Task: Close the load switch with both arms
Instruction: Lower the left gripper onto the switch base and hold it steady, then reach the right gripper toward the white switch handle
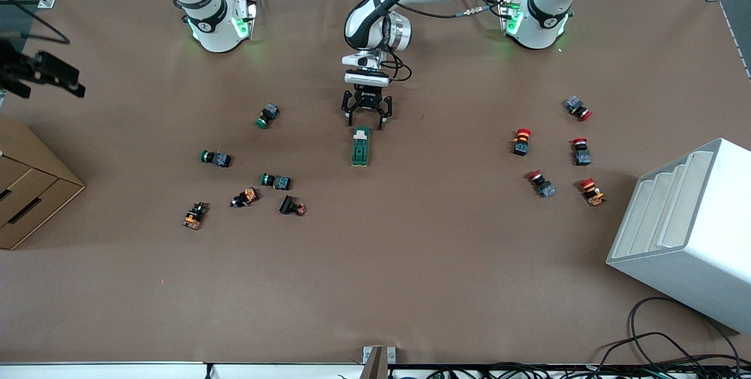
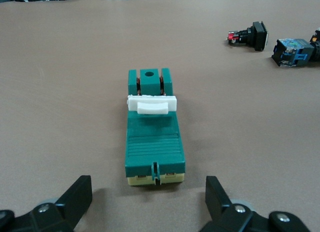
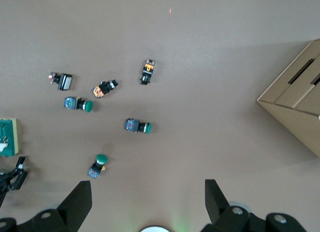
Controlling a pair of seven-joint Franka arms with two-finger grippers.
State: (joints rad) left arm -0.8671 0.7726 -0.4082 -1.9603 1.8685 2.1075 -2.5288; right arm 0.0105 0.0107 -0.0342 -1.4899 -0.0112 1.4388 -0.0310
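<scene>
The load switch [image 1: 360, 147] lies flat mid-table, a dark-green block with a white tab [image 2: 151, 103] across its top; it fills the left wrist view [image 2: 153, 142]. My left gripper [image 1: 366, 121] hangs low just off the switch's end that points toward the robots' bases. It is open [image 2: 148, 187], its fingers apart on either side of the cream end and not touching it. My right gripper [image 3: 148, 192] is open and empty, high over the right arm's end of the table. That view catches the switch's edge [image 3: 7, 137].
Green-capped and orange buttons [image 1: 276, 181] are scattered toward the right arm's end, by a cardboard box [image 1: 29, 191]. Red-capped buttons [image 1: 581, 151] lie toward the left arm's end, by a white ribbed bin [image 1: 686, 232]. Cables lie at the table's near edge.
</scene>
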